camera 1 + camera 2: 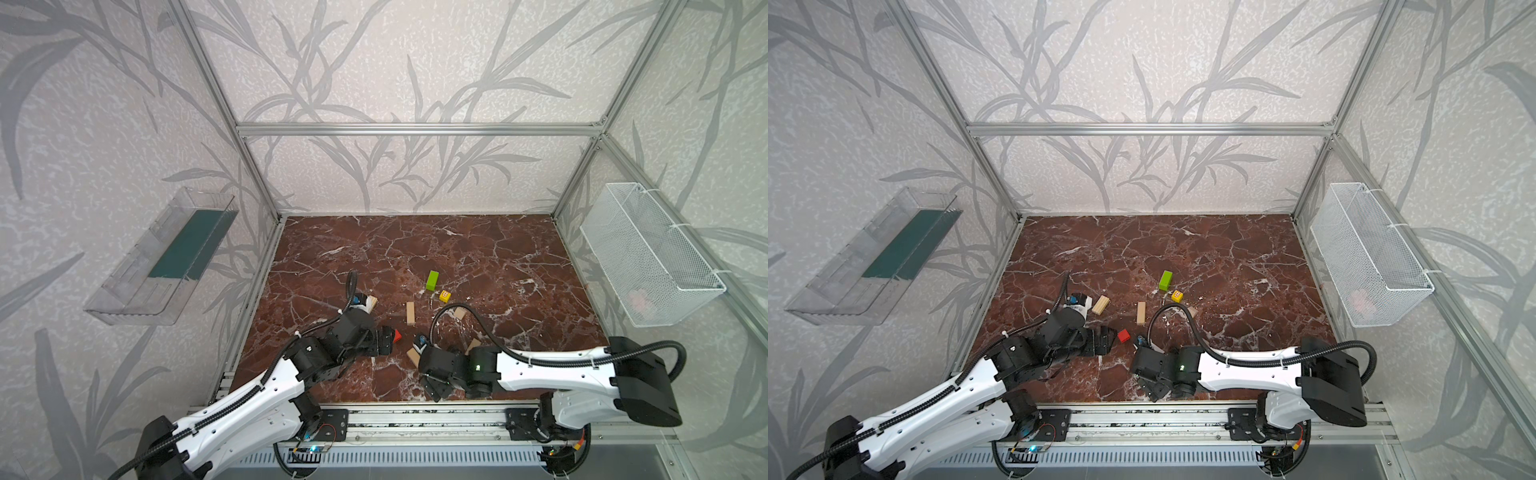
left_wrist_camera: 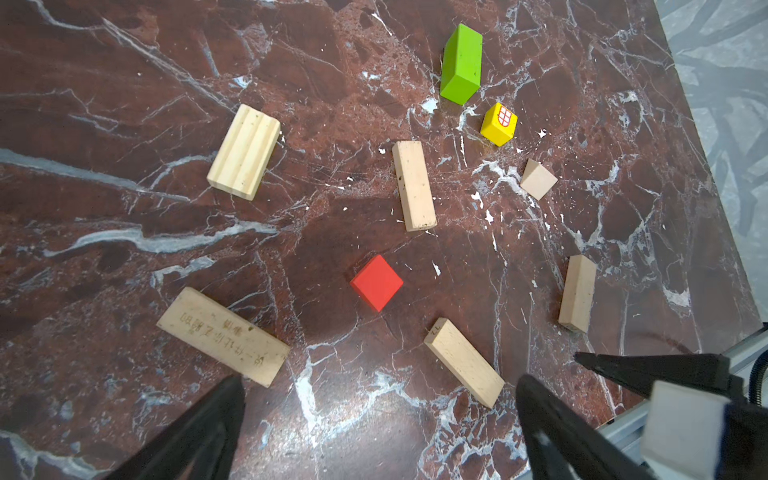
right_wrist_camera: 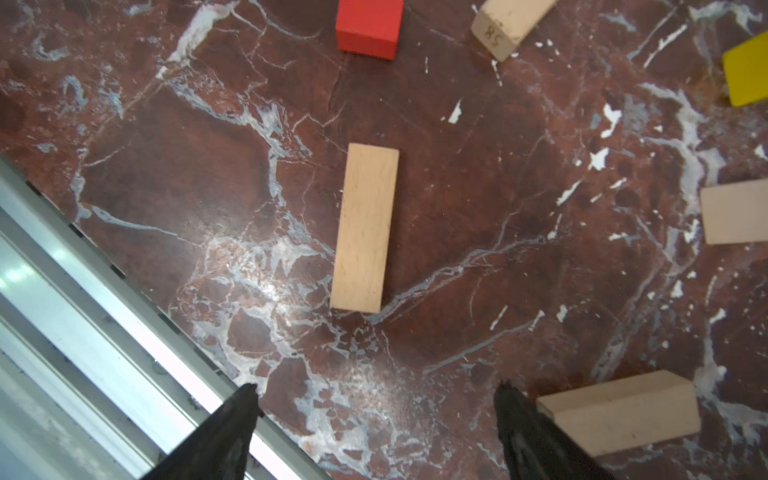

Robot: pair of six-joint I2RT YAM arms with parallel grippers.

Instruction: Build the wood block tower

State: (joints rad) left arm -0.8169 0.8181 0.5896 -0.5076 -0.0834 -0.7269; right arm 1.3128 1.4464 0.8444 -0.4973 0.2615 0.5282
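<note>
The wood blocks (image 2: 414, 185) lay scattered singly on the dark red marble table (image 1: 478, 249), in the lower middle of both top views, none resting on another. In a top view the red cube (image 1: 1123, 335) sat below frame centre, with the lime-green bar (image 1: 1165, 280) up and to its right. The yellow dotted cube (image 1: 1177, 296) was just beside the bar's lower end, apart from it. A plain plank (image 1: 1141, 312) lay between the red cube and the green bar, a grooved plank (image 1: 1101, 304) lay to its left, and the small plain wood piece (image 1: 460, 312) lay to the lower right of the yellow cube. The left wrist view also showed a printed plank (image 2: 223, 336) close to one black finger (image 2: 199, 436). The left gripper (image 2: 380, 384) was released: its fingers stood wide apart above the table with nothing between them, and the red cube lay ahead of the gap, untouched. The right gripper (image 3: 377, 390) hung near the table's lower edge in both top views, beside the aluminium rail (image 3: 83, 299). It too was released — fingers spread, nothing held. A second plain plank (image 3: 365, 228) lay lengthwise ahead of its gap, clear of both fingers. A third plank (image 3: 623, 411) lay right beside one finger — whether they touched could not be told.
</note>
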